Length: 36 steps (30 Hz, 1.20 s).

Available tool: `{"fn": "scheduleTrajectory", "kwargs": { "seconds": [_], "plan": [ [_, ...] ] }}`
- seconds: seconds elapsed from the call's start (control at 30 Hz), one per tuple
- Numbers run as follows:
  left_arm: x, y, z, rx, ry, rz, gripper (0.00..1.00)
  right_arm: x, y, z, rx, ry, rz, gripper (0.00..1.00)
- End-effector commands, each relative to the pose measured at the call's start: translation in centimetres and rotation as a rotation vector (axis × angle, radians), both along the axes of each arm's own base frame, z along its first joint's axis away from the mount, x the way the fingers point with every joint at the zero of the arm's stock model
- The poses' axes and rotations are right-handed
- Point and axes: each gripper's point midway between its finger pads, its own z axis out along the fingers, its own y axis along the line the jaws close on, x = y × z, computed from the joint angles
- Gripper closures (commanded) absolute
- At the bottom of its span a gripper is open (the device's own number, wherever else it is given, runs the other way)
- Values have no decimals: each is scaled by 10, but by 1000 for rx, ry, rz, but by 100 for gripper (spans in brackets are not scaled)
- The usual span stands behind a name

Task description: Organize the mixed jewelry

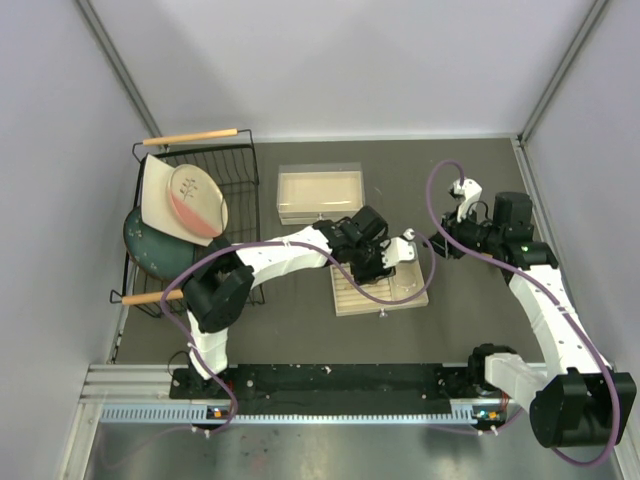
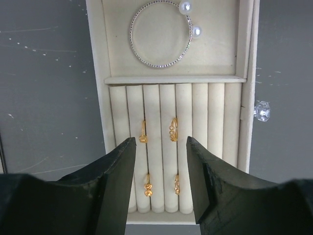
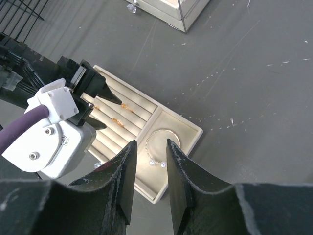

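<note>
Four gold rings [image 2: 173, 129] sit in the tray [image 2: 215, 117] slots at mid-frame, the silver bracelet [image 2: 159, 66] in its upper compartment; we judge them light, slippery, bendable, best pinched across the band; left gripper [image 2: 160, 147] wide, empty; right gripper [image 3: 149, 147] narrow, empty

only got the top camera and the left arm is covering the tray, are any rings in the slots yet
Observer: Yes. The left wrist view shows four gold rings seated in the slots of the tray.
Operator: and the bracelet
Observer: The bracelet lies flat in the open compartment beyond the slots. It carries two pearls.
Operator: either gripper holding anything
Observer: No. The left gripper is open above the slots, and the right gripper is open with nothing between its fingers.
</note>
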Motion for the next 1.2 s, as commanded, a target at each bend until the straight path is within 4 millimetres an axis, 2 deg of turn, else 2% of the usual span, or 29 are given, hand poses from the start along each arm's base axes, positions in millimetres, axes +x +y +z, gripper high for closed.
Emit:
{"fn": "scheduleTrajectory", "kwargs": {
  "seconds": [0.0, 0.5, 1.17],
  "plan": [
    [-1, -11, 13, -40, 3, -15, 48, 7, -3, 5, -1, -43, 2, 69],
    [-2, -12, -4, -7, 25, -14, 50, 7, -3, 4, -4, -44, 6, 69],
    [1, -16, -7, -2, 22, -20, 54, 7, -3, 3, -5, -44, 6, 69]
  ]
}}
